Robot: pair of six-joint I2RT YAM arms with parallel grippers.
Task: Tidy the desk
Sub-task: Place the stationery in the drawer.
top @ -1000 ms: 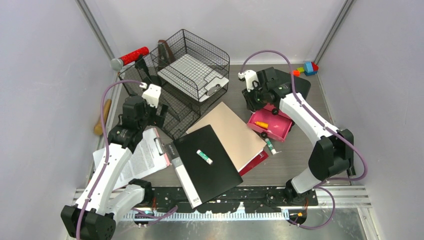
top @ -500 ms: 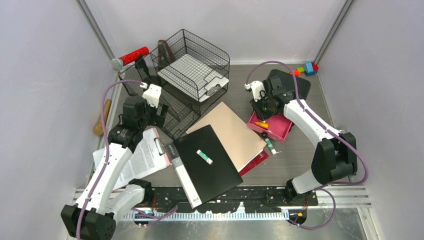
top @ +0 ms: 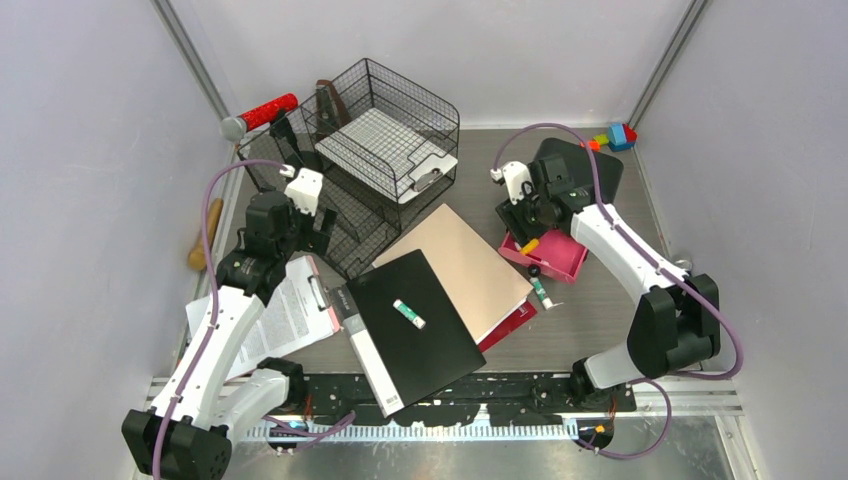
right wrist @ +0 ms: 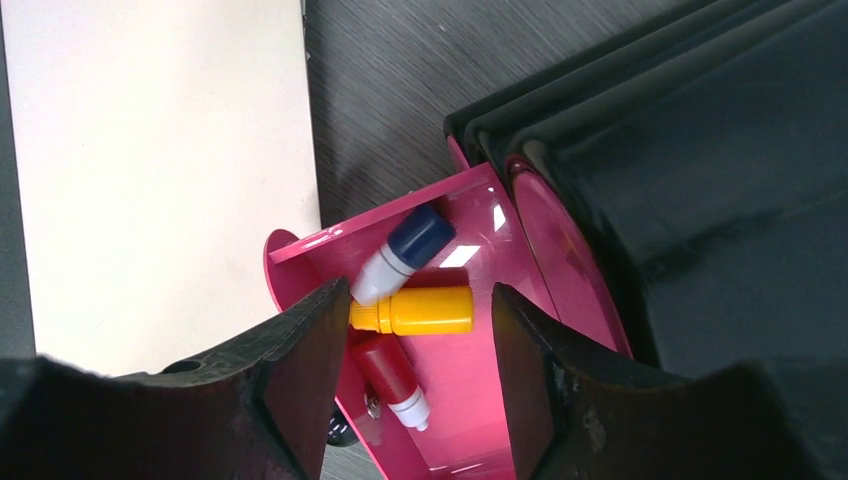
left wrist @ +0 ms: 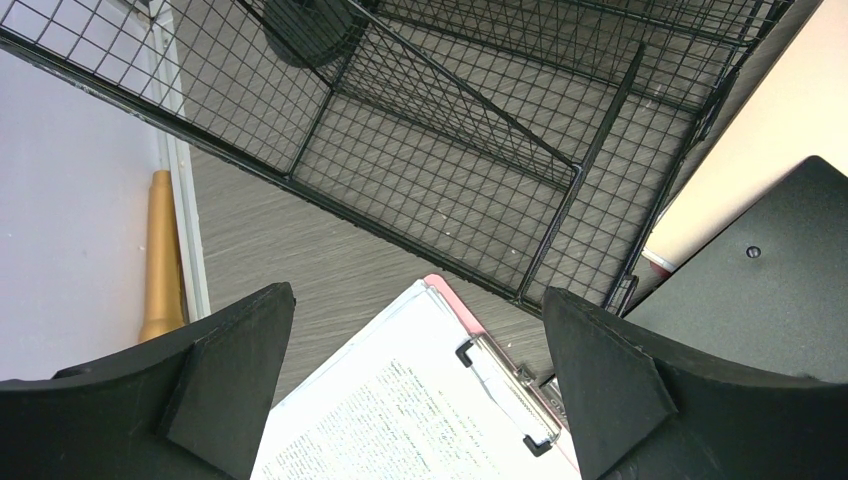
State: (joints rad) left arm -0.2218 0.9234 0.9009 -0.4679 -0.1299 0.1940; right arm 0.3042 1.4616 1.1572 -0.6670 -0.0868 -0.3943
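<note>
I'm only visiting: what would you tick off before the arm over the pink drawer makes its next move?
1. Right gripper open: ok.
2. Yellow bottle lying between its fingers: ok.
3. Blue-capped bottle apart from the yellow one: not ok, it rests against the cap end.
4. Red bottle out of the fingers' path: cannot tell, it lies close beside one finger.
5. Pink drawer open: ok.
6. Left gripper open and holding nothing, above the clipboard: ok.
</note>
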